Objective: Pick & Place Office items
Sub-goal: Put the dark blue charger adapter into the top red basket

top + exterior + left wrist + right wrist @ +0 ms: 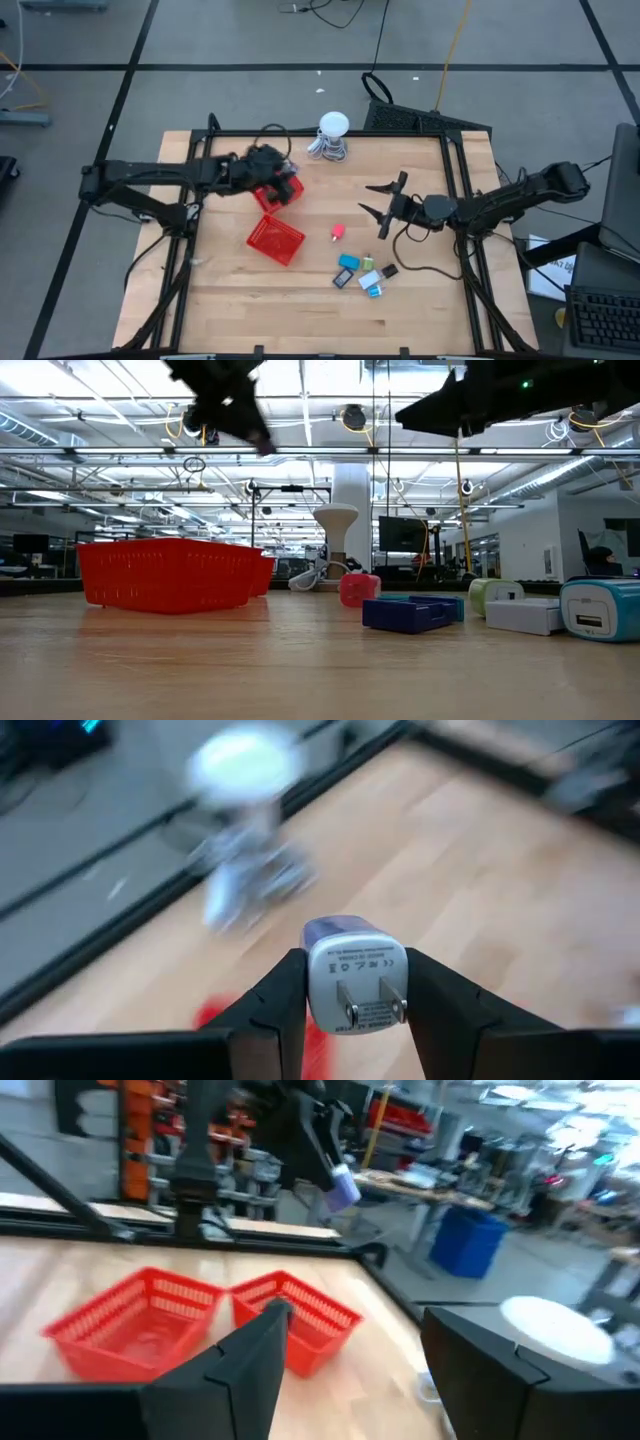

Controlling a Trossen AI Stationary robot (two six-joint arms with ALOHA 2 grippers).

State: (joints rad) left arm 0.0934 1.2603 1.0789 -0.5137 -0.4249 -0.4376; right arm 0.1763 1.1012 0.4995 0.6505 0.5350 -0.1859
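Left gripper (346, 995) above far basket (279, 192), jaws clamped on white plug (355, 982), right gripper (383, 209) over right tabletop (420, 290), jaws spread, empty, remaining items (362, 276) clustered near front basket (275, 240)

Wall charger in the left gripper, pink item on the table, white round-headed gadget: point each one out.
Wall charger (355, 982): left wrist view, pronged face.
Pink item (338, 234): high view, its middle.
White round-headed gadget (334, 125): high view, its round head.

red mesh baskets (275, 240), lilac-white plug (355, 982), pale wood table (420, 310)
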